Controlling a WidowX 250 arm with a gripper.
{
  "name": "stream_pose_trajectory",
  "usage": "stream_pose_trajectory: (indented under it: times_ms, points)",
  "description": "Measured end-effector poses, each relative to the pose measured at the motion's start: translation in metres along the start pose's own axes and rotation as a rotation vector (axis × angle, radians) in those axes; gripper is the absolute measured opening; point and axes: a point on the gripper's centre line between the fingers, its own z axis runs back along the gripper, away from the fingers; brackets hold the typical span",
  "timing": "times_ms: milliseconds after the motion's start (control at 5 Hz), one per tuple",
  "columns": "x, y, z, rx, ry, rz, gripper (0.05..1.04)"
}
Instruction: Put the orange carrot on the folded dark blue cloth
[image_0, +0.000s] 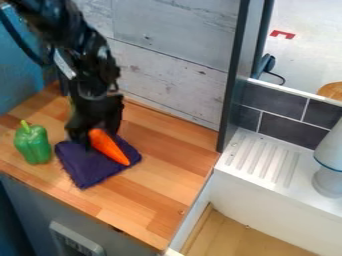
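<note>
Camera view | landmark: purple cloth (87, 167) | black gripper (92, 136): over cloth, at carrot's wide end; clenched or released, cannot tell | orange carrot (110, 148): over cloth, slanted | green pepper (33, 144): just left of cloth

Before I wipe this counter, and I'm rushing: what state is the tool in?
Tool: down at the upper end of the carrot, over the purple cloth; whether open or closed on it cannot be told.
</note>
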Motion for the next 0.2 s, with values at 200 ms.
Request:
stream_pose_trajectory:
  times_ms: [200]
  points:
    - [0.0047,-0.0036,0.0468,-0.027,0.021,0.019,1.002]
